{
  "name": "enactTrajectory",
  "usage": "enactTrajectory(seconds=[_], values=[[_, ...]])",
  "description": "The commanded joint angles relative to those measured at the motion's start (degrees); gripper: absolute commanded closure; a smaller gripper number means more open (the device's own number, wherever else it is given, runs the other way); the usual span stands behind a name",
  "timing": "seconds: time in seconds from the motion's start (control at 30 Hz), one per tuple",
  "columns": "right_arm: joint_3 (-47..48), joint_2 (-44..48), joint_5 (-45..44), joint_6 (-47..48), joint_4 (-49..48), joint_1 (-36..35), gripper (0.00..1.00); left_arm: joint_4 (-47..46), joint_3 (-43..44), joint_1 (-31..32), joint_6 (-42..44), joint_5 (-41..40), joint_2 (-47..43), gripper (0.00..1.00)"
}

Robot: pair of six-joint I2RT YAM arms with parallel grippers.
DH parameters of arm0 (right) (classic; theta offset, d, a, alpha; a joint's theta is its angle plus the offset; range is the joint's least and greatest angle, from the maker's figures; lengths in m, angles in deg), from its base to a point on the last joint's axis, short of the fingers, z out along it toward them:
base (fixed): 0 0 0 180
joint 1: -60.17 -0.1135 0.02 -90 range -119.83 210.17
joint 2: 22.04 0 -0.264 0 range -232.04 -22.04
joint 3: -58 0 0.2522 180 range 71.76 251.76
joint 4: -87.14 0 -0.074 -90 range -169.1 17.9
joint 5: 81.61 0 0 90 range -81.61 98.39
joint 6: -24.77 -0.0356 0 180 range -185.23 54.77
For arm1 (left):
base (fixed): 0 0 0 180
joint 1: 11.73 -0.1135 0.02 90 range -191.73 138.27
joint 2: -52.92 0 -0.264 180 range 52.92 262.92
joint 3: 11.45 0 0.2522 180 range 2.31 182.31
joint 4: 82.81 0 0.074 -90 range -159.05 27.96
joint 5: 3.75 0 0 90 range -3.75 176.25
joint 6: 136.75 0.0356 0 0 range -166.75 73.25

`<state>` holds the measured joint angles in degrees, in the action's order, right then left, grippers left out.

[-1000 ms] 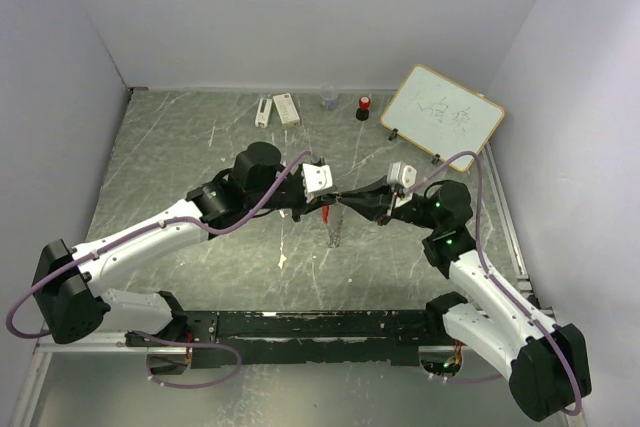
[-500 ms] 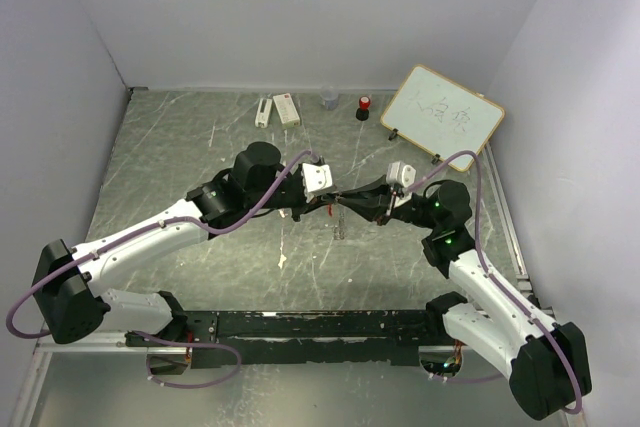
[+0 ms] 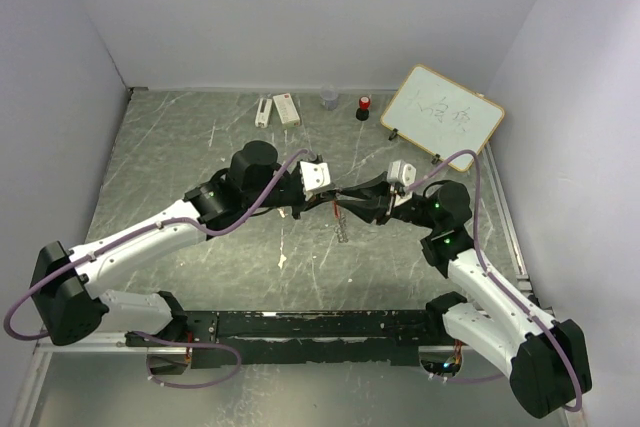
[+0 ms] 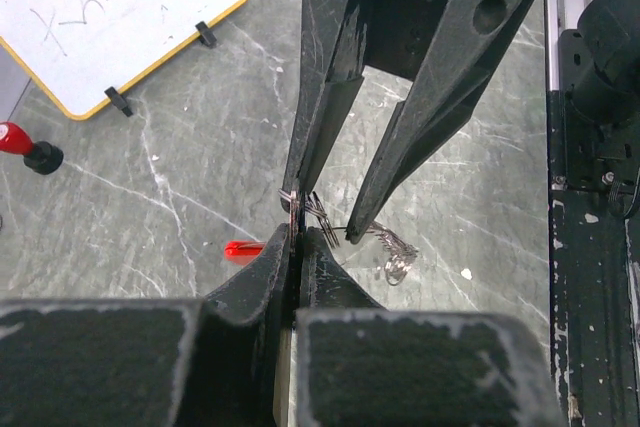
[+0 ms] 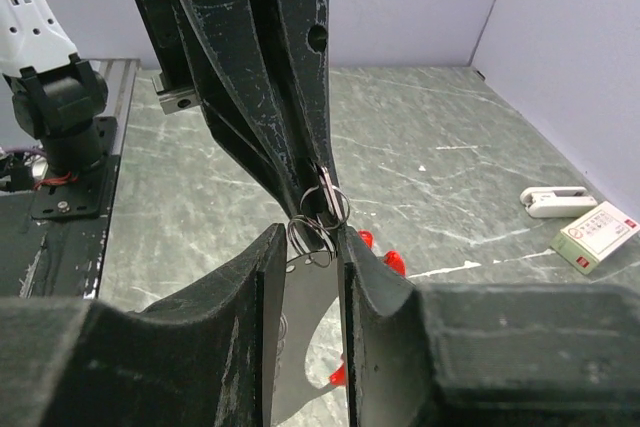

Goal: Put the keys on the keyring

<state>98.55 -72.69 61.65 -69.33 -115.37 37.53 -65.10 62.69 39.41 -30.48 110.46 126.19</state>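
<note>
Left jaws are clamped tight on the keyring (image 5: 328, 202), held above the table (image 3: 180, 147); right jaws stand slightly apart around its wire loops

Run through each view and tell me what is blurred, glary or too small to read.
Top external: even soft light, faint shadows, sharp, but the keyring is too small to resolve. Left wrist: the left gripper fills the bottom as a dark blur; keyring and whiteboard clear. Right wrist: the right gripper is soft up close, keyring sharp, no strong glare.
</note>
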Motion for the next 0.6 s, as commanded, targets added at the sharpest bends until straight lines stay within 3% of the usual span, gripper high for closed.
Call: enactTrajectory(seconds=[0.0, 0.1, 0.57], values=[[-0.4, -0.5, -0.1, -1.1, -2.0, -0.5, 0.73, -4.3, 1.1, -0.3, 0.1, -0.2, -2.1, 0.93], [-0.2, -0.9, 0.0, -1.2, -2.1, -0.5, 0.73, -4.5, 0.9, -0.2, 0.2, -0.2, -2.5, 0.93], [-0.2, 1.5, -2.1, -1.8, -2.0, -0.5, 1.00, -4.4, -0.4, -0.3, -0.3, -4.0, -2.3, 0.93]])
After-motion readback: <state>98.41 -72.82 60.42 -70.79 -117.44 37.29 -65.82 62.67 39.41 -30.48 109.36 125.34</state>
